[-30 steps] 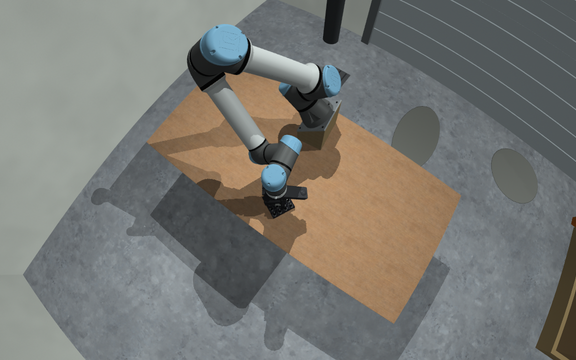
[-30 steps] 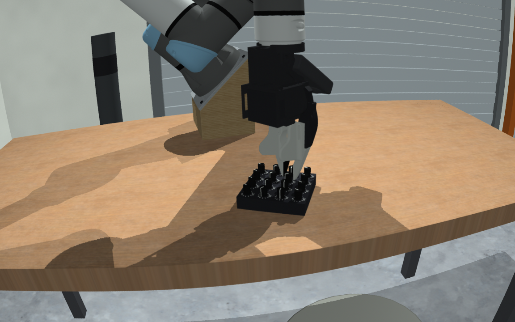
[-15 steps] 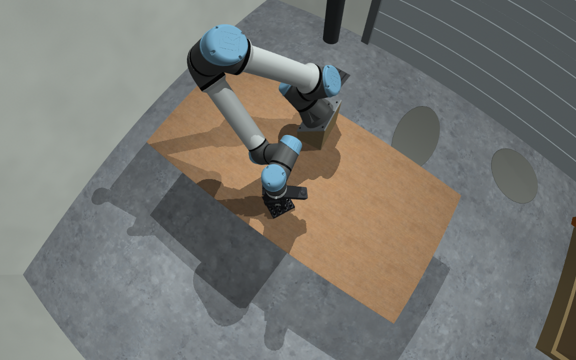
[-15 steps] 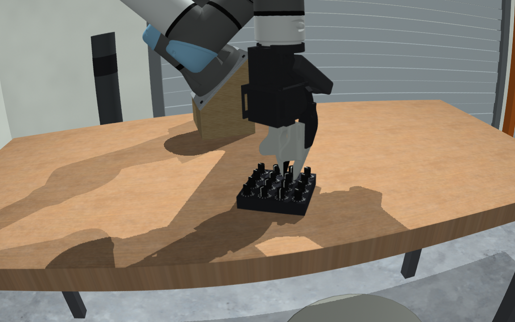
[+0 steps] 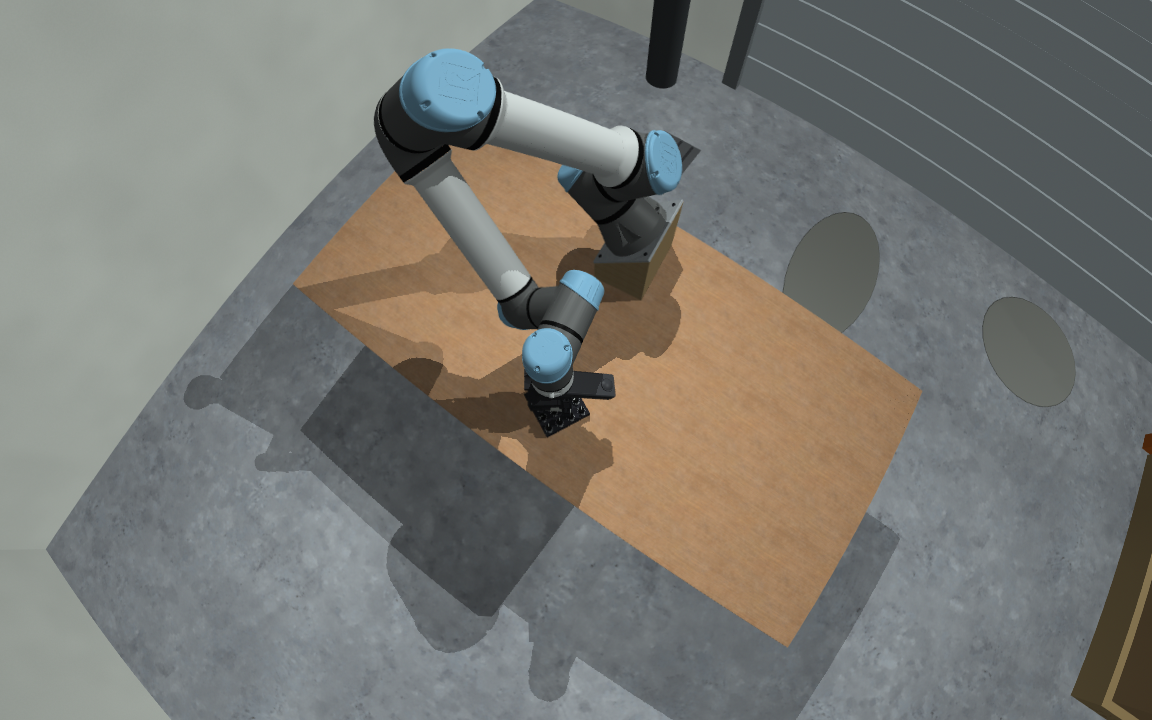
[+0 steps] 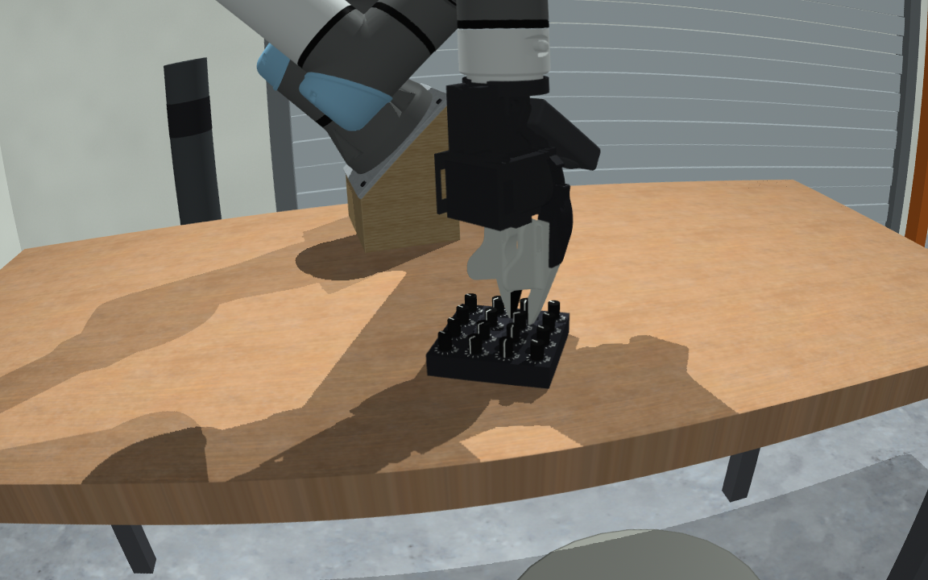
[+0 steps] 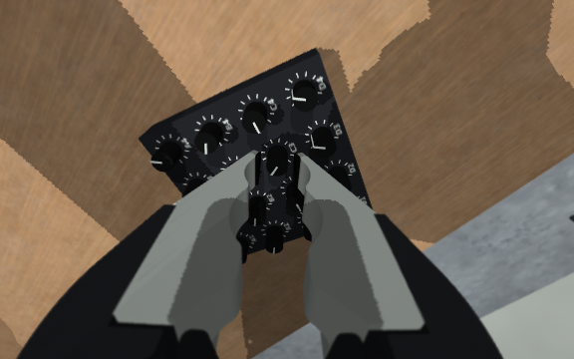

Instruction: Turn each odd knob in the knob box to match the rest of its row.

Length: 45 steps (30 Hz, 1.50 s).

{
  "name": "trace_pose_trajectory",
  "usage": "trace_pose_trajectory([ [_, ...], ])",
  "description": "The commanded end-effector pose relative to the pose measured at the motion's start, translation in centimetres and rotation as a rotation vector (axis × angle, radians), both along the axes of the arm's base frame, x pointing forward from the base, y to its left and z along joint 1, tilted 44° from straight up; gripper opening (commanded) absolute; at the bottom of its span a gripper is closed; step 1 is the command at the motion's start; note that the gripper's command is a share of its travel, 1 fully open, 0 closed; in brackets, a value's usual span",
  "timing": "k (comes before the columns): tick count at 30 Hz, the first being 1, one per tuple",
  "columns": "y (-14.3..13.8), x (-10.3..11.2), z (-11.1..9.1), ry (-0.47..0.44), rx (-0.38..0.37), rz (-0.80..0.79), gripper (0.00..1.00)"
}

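Note:
The black knob box (image 5: 553,427) (image 6: 489,370) (image 7: 272,82) lies on the table under my gripper (image 6: 524,317) (image 7: 277,155). My narrowly open fingers stand either side of knob C3 (image 7: 277,156), with a small gap on each side. In the wrist view C3's white line points down-left, while knob C4 (image 7: 254,116) points down and slightly right. Knobs D4 (image 7: 304,94) and D3 (image 7: 323,139) point left. Knob B4 (image 7: 210,135) points down, knob A4 (image 7: 168,154) left. My fingers hide several lower knobs fully or partly; their marks are hard to read.
The wooden table (image 5: 741,447) (image 6: 705,288) carries the arm's wooden base block (image 6: 409,216) behind the box. Other knobs stand close around my fingertips. The near table edge lies in front of the box in the exterior view.

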<state>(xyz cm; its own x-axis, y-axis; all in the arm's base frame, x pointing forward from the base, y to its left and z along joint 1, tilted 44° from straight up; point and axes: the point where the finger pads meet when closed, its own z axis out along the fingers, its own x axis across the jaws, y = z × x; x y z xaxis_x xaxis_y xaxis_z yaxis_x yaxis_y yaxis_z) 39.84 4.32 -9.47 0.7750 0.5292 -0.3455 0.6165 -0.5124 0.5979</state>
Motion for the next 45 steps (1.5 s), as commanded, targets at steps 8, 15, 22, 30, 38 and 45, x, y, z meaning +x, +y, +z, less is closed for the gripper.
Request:
trace_pose_trajectory([
  [8, 0.03, 0.02, 0.02, -0.001, 0.000, 0.000, 0.04],
  [15, 0.03, 0.02, 0.02, -0.001, 0.000, 0.000, 0.04],
  [22, 0.03, 0.02, 0.02, -0.001, 0.000, 0.000, 0.04],
  [30, 0.03, 0.02, 0.02, -0.001, 0.000, 0.000, 0.04],
  [38, 0.03, 0.02, 0.02, -0.001, 0.000, 0.001, 0.04],
  [45, 0.03, 0.02, 0.03, 0.009, -0.002, 0.012, 0.04],
])
